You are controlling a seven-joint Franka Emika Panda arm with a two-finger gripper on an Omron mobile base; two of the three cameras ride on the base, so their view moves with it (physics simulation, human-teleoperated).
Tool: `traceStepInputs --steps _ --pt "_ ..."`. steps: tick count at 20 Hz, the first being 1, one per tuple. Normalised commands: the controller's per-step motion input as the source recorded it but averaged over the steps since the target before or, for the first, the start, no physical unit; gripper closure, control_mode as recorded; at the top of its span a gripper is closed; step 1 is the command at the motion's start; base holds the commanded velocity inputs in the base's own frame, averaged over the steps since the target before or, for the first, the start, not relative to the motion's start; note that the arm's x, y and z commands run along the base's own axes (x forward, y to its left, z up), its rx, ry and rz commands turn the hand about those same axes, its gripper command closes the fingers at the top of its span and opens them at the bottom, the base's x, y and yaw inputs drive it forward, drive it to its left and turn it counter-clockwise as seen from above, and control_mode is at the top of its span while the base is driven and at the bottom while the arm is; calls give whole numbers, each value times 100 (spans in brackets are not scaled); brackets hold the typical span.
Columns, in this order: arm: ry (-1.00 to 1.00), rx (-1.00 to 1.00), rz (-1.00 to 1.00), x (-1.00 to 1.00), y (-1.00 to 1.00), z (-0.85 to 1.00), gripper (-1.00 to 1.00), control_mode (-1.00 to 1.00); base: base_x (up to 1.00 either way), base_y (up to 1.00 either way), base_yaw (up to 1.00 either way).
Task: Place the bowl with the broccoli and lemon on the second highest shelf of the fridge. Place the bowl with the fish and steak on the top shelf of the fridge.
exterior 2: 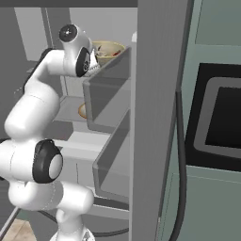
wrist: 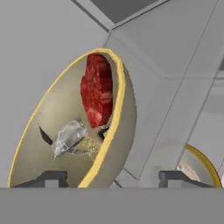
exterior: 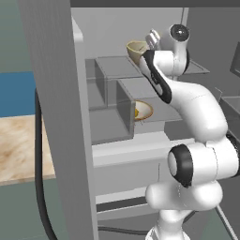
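Steak and fish lie in the bowl before the hand, fingers spread apart.

Yellow-rimmed bowl up close, red steak and silvery fish inside. Gripper fingertips stand apart, straddling its rim. Second bowl's rim low right.

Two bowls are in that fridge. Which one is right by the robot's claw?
The upper bowl, holding the red steak and silvery fish, on the top shelf. The other bowl sits a shelf lower.
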Motion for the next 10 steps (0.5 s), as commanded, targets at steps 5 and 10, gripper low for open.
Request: traceStepInputs --steps 5,10 --pt "-31 -7 0 -93 13 72 -100 -100 0 0 0" --pt "-22 -4 0 -100 29 10 -100 -100 0 0 0"
